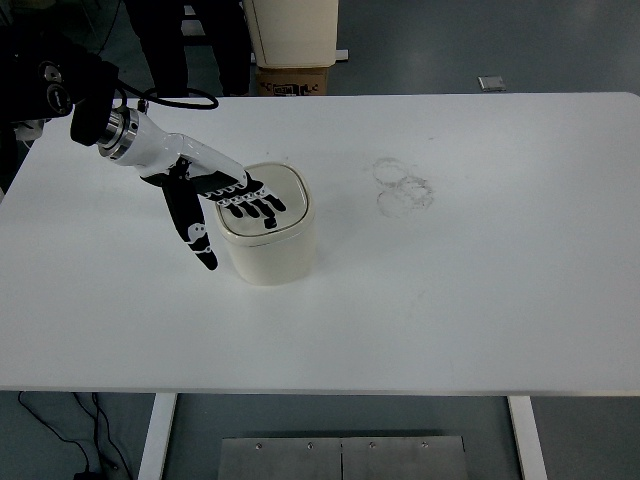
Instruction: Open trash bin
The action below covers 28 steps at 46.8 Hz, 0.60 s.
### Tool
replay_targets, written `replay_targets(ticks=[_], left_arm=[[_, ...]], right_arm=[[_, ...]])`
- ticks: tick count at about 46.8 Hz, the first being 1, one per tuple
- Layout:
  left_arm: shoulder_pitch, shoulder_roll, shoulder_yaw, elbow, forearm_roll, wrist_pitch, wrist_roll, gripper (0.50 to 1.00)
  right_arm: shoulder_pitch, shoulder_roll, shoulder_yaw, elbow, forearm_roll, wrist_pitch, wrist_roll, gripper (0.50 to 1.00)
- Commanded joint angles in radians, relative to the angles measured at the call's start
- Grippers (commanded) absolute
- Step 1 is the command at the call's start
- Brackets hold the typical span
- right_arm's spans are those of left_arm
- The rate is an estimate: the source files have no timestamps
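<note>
just one trash bin [268, 238], one left hand [225, 195] angled down over its lid

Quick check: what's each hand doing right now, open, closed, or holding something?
Left hand: open, fingers pointing down at the bin lid, holding nothing.
Right hand: not in view.

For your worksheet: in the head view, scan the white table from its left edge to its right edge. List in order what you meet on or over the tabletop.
Left hand, reaching in over the lid → cream trash bin → faint ring-shaped smudges → bare white table.
</note>
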Motion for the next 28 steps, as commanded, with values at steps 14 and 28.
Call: replay_targets(ticks=[14,28], left_arm=[[0.005,-0.008,0.000,0.001,0.000,0.000,0.000,1.000],[0.019,-0.006,0.000,-0.001,0.000,0.000,0.000,1.000]], right_arm=[[0.001,0.000,0.000,0.000,-0.001,0.000,0.000,0.991],[0.001,0.000,0.000,0.000,0.001,0.000,0.000,0.991]])
